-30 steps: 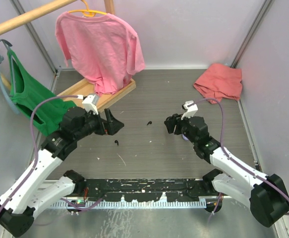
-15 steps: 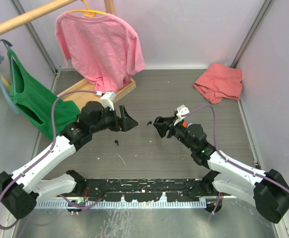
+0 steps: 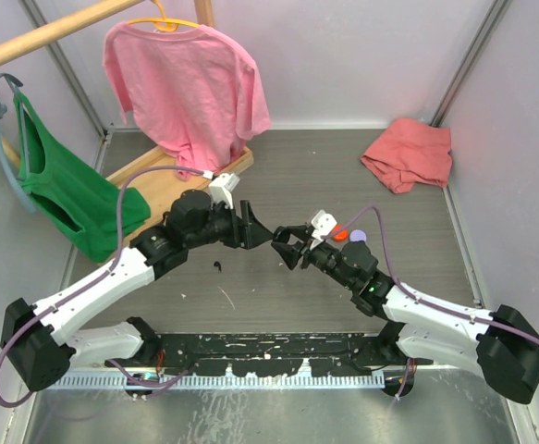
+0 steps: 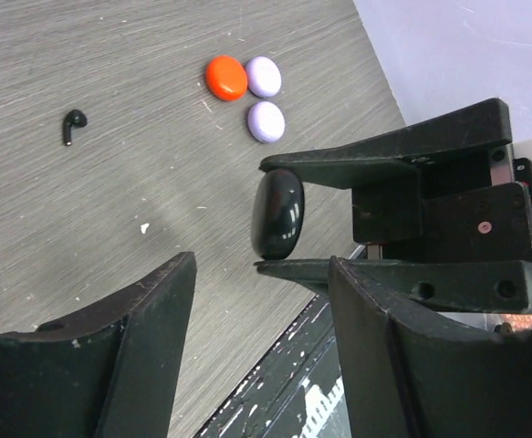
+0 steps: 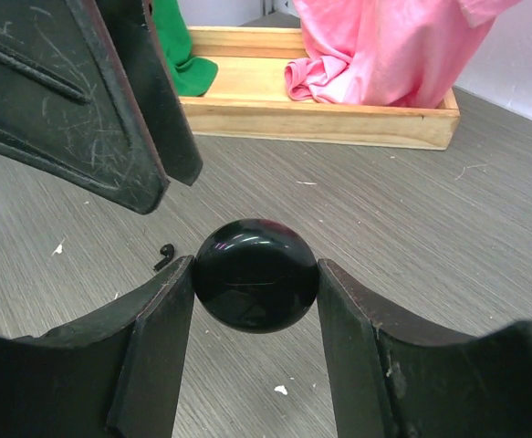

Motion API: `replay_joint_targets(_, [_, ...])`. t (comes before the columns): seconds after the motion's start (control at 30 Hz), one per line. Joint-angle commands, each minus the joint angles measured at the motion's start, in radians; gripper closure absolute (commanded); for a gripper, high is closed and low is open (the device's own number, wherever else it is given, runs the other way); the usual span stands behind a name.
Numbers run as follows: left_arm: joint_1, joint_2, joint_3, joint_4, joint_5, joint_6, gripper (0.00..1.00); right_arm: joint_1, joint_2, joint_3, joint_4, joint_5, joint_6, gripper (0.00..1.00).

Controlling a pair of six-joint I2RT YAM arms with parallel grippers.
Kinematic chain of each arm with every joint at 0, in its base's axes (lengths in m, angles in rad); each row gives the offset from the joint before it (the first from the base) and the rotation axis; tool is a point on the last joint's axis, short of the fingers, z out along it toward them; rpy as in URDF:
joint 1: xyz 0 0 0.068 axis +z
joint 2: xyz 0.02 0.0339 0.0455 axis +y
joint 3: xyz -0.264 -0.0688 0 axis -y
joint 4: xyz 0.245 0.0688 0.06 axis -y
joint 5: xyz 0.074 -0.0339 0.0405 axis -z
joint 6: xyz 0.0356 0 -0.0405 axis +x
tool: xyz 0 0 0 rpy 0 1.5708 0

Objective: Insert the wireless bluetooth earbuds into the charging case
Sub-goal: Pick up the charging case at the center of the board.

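My right gripper (image 5: 255,278) is shut on a glossy black round charging case (image 5: 256,255) and holds it above the table. In the left wrist view that case (image 4: 277,214) sits between the right gripper's two fingers (image 4: 375,162). My left gripper (image 4: 261,319) is open with nothing between its jaws, and faces the case from a short way off. From above, the two grippers (image 3: 255,231) (image 3: 285,244) nearly meet at mid-table. A tiny black earbud (image 4: 72,126) lies on the table, and it also shows as a black earbud (image 5: 164,256) beyond the case.
A smooth orange oval (image 4: 226,78) and two lilac ovals (image 4: 264,77) (image 4: 266,121) lie together right of centre. A wooden stand (image 5: 339,123) with a pink shirt (image 3: 190,79) is at the back left, beside a green garment (image 3: 66,185). A folded red cloth (image 3: 408,153) lies at the back right.
Both arms have swung in towards the middle until their grippers almost face each other. The right one brought the black case along. The left gripper's jaws have narrowed.
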Motion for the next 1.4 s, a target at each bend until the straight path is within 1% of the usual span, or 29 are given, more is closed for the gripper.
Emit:
replay_joint_targets(0.0, [-0.023, 0.018, 0.042, 0.095, -0.009, -0.008, 0.40, 0.013, 0.007, 0.022, 0.077, 0.015, -0.048, 0.55])
replay_joint_targets(0.43, [-0.056, 0.102, 0.048, 0.155, -0.012, -0.009, 0.49, 0.026, 0.034, 0.045, 0.076, -0.001, -0.066, 0.55])
replay_joint_targets(0.63, [-0.060, 0.132, 0.047, 0.156, -0.017, -0.008, 0.57, 0.028, 0.038, 0.045, 0.091, 0.002, -0.069, 0.55])
replay_joint_targets(0.73, [-0.061, 0.137, 0.043, 0.160, -0.020, -0.007, 0.58, 0.028, 0.035, 0.046, 0.092, -0.001, -0.071, 0.55])
replay_joint_targets(1.0, [-0.066, 0.148, 0.046, 0.175, -0.007, 0.009, 0.69, 0.028, 0.039, 0.046, 0.104, -0.017, -0.066, 0.55])
replay_joint_targets(1.13, [-0.065, 0.148, 0.046, 0.175, -0.009, 0.018, 0.72, 0.028, 0.043, 0.048, 0.108, -0.026, -0.066, 0.55])
replay_joint_targets(1.27, [-0.067, 0.147, 0.044, 0.172, -0.009, 0.037, 0.83, 0.028, 0.043, 0.044, 0.122, -0.035, -0.065, 0.54])
replay_joint_targets(1.37, [-0.066, 0.139, 0.048, 0.156, -0.014, 0.068, 0.91, 0.027, 0.040, 0.043, 0.124, -0.044, -0.063, 0.49])
